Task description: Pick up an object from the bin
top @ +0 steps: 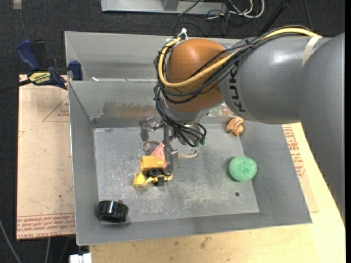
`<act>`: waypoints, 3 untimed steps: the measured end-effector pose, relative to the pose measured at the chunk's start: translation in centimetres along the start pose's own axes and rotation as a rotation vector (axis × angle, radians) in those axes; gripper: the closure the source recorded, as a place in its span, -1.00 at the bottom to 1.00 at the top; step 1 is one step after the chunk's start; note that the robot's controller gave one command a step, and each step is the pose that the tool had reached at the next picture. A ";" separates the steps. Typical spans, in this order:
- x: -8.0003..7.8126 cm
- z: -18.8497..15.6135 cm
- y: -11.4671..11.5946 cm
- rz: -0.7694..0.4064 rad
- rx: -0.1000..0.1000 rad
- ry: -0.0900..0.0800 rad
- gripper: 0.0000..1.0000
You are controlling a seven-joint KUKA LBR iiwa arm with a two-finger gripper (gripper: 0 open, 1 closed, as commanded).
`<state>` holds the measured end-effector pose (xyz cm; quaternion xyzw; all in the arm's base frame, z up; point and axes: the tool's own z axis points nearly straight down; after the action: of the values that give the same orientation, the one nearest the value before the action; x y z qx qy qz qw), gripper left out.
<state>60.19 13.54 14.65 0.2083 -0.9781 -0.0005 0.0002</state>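
Note:
My gripper [163,136] hangs low over the middle of the bin, under the arm's orange dome. Right below it lies a small pink piece [159,150], touching or just above a yellow toy vehicle [151,171] with black wheels on the bin floor. Whether the pink piece is part of the toy is not clear. The gripper's lower end is right at the pink piece, and the dome and cables hide much of it.
A green ball [242,169] lies to the right on the floor. A small orange-brown thing [236,126] sits near the back right. A black round cap [112,211] rests in the front left corner. The arm covers the bin's back right.

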 end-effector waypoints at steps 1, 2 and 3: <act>0.5 2.3 -0.1 -0.087 0.001 -0.003 -1.00; 1.0 6.5 -0.4 -0.218 -0.001 0.001 -1.00; 1.3 7.1 -1.1 -0.170 -0.002 -0.003 1.00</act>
<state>59.48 12.06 7.59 0.2905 -0.9569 -0.0020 -0.0010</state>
